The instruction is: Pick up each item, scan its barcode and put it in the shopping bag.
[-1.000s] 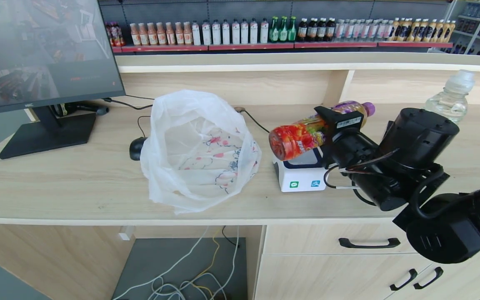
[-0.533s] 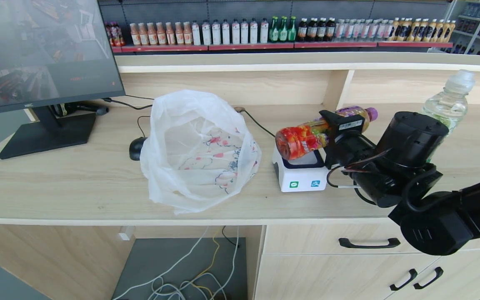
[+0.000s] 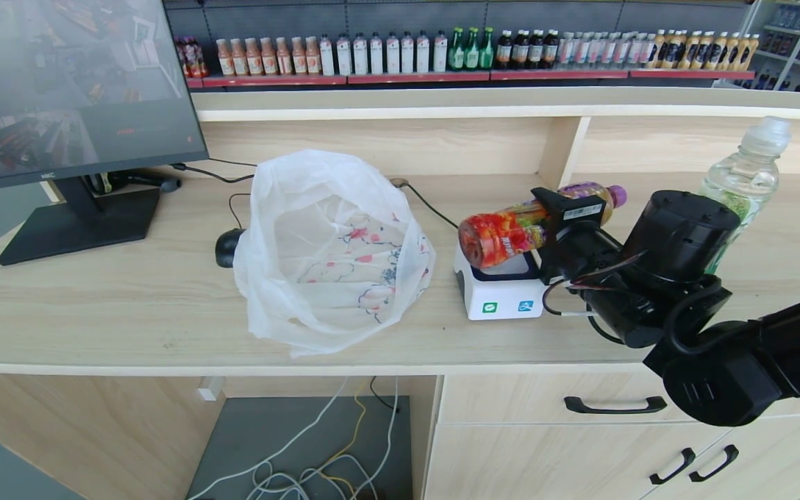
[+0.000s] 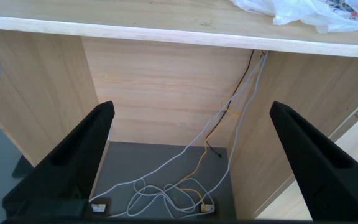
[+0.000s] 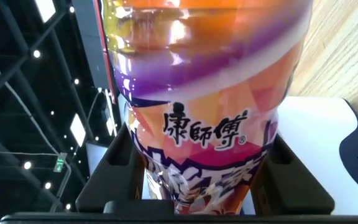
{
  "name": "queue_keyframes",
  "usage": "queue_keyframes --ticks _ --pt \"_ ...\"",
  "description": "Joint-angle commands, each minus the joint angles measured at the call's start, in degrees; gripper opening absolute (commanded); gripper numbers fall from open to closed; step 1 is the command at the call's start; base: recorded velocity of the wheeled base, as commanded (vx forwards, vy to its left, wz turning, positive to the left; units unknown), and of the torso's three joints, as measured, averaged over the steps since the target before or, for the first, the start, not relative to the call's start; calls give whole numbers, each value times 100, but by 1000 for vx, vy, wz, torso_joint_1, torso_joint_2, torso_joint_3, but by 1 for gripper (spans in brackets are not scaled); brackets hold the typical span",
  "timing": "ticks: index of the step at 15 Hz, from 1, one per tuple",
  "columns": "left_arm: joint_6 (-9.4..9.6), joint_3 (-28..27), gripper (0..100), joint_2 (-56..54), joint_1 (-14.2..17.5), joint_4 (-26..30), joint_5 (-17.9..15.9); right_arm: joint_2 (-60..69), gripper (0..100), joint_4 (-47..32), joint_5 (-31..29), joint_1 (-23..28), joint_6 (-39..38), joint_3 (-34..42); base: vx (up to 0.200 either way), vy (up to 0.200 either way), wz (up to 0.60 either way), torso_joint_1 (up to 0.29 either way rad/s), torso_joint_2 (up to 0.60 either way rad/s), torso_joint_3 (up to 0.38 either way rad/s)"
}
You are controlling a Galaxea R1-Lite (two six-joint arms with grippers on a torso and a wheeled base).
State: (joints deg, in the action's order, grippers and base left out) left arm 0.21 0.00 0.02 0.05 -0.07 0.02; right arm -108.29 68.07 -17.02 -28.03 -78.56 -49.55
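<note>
Desk: Start at the claws. What do you list?

Operator: Item one, right gripper [image 3: 554, 221]: I have it clamped round the middle of a juice bottle [image 3: 507, 235], one finger on each flank. Item two, that juice bottle: lying on its side, purple cap toward the rear right, base toward the shopping bag [image 3: 330, 250]. It is held over the top of the scanner [image 3: 498, 295]. I cannot tell whether the two touch.

Desk: And the other arm?

Operator: Item three, left gripper [image 4: 191, 109]: fingers spread wide. It hangs in front of the counter's front edge and faces the open bay underneath, where loose cables [image 4: 179, 190] lie on the floor.

Desk: Now the counter top.

Operator: Item four, scanner: a white box standing just to the right of the bag, near the front edge. Item five, shopping bag: thin white plastic with a red and blue print, mouth open and facing up, mid-counter. Item six, water bottle [image 3: 745, 173]: clear, upright, white cap, at the far right behind my right arm. Item seven, mouse [image 3: 226, 247]: black, tucked against the bag's left side.

Desk: Anything further out?

Operator: Item eight, monitor [image 3: 60, 83]: on a black stand at the left end. Item nine, counter [image 3: 129, 298]: pale wood, with drawers [image 3: 615, 406] with black handles under its right half. Item ten, shelf [image 3: 469, 75] behind: one long row of bottles.
</note>
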Motion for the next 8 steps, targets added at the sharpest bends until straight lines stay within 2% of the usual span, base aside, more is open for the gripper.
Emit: queue_keyframes --ticks 1,8 --pt "-3 0 100 -2 4 -1 6 -8 0 -4 6 8 7 -10 0 0 0 0 0 0" --pt "-3 0 100 -2 4 -1 6 10 0 4 32 219 -2 -10 0 0 0 0 0 0"
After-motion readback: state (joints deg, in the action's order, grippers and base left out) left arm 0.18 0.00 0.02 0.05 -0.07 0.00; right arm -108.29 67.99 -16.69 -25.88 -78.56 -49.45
